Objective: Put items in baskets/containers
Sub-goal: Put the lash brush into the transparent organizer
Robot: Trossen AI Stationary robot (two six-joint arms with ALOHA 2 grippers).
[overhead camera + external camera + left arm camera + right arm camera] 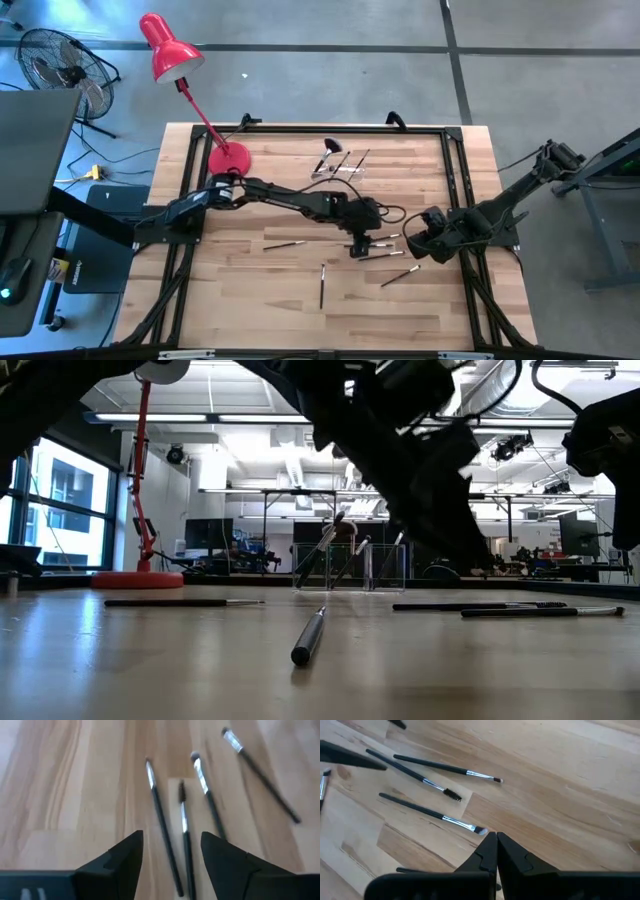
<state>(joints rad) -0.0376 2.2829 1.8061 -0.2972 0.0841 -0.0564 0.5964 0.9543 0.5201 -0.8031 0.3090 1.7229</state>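
Progress is only partial, as I judge it. In the high view the clear holder [338,165] stands near the far edge of the wooden table [250,290], close to the red lamp base [228,158], and a few brushes already stand in it, among them one with a wide dark fan head [332,146]. The low view shows these brushes [330,548] leaning inside the see-through walls.

Most of the brushes are not yet stored. On the table I count one loose brush [291,243] toward the left, one brush [322,285] lying nearer the front edge, one angled brush [399,276] to its right, and a small group [388,247] between the two grippers (the exact number there is hard to tell, because the arm covers part of it).

Left gripper [172,855] hovers low over this group with its jaws apart and nothing between them. Directly ahead of it lie three brushes side by side: a thin brush [162,825], a spoolie brush [185,835] with a dark bristle tip, and a third brush [206,795]; a fourth brush [260,775] lies farther off.

Right gripper [496,851] waits just beside the group, near the table's right side, with its fingers pressed together and holding nothing.

So several brushes remain, and each one must be lifted and carried to the holder.
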